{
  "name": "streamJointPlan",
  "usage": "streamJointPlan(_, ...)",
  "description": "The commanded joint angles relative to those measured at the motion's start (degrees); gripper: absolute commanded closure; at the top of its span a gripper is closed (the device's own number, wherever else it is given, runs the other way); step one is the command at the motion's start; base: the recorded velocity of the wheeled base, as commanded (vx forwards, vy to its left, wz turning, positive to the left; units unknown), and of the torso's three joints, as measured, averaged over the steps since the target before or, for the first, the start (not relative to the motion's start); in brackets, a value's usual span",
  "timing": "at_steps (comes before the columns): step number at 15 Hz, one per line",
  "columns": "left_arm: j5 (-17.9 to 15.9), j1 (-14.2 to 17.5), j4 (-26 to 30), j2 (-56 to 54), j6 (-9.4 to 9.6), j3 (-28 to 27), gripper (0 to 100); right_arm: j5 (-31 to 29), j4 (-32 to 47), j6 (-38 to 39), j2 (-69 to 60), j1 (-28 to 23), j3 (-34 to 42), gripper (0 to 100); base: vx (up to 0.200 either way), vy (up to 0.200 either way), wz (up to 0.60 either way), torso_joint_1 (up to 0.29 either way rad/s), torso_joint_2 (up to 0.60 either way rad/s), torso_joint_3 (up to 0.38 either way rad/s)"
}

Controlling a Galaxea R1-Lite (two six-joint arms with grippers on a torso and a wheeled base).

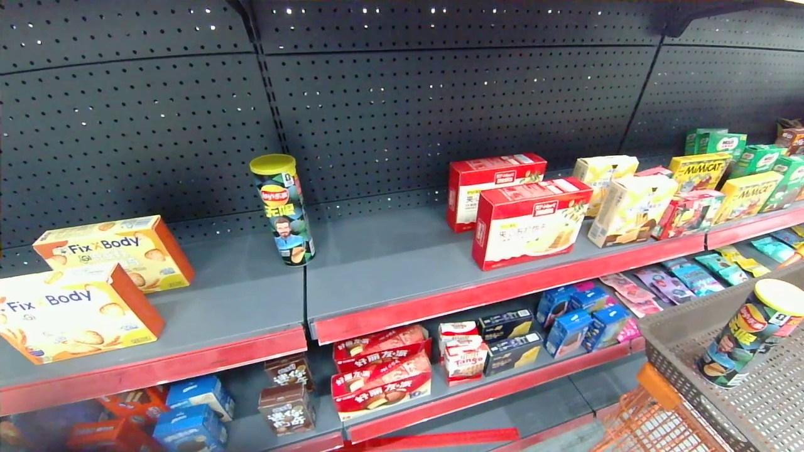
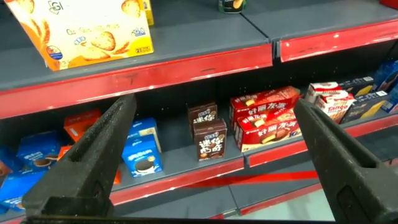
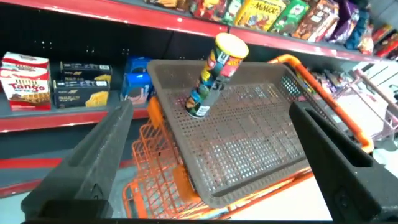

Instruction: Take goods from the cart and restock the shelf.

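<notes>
Head: one shelf can (image 1: 282,209) stands on the shelf (image 1: 389,263), and one cart can (image 1: 747,333) stands in the cart (image 1: 772,402). There are two yellow boxes (image 1: 116,251) and two red boxes (image 1: 531,223).

Left wrist: my left gripper (image 2: 214,109) is spread wide and empty.

Right wrist: my right gripper (image 3: 211,109) is spread wide and empty, facing the cart can.

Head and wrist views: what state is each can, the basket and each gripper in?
Shelf can, upright on the upper shelf, lid on.
Cart can, upright, lid on.
Basket, holds the cart can.
Left gripper, open, empty.
Right gripper, open, empty.
</notes>
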Motion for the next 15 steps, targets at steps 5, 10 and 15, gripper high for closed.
streamJointPlan(5, 0.1, 0.0, 0.0, 0.0, -0.01, 0.0, 0, -0.2, -2.3, 3.6, 2.1, -0.3, 2.2, 0, 0.120, 0.000, 0.00, -0.004, 0.00, 0.004)
streamJointPlan(10, 0.0, 0.0, 0.0, 0.0, 0.08, 0.0, 0, -0.4, -14.2, 13.4, 9.8, -1.9, 8.4, 0, 0.000, 0.000, 0.00, 0.000, 0.00, 0.000)
streamJointPlan(15, 0.0, 0.0, 0.0, 0.0, 0.08, 0.0, 0, -0.3, -16.2, 15.7, 16.0, -12.1, 9.7, 0, 0.000, 0.000, -0.12, 0.000, 0.00, 0.000)
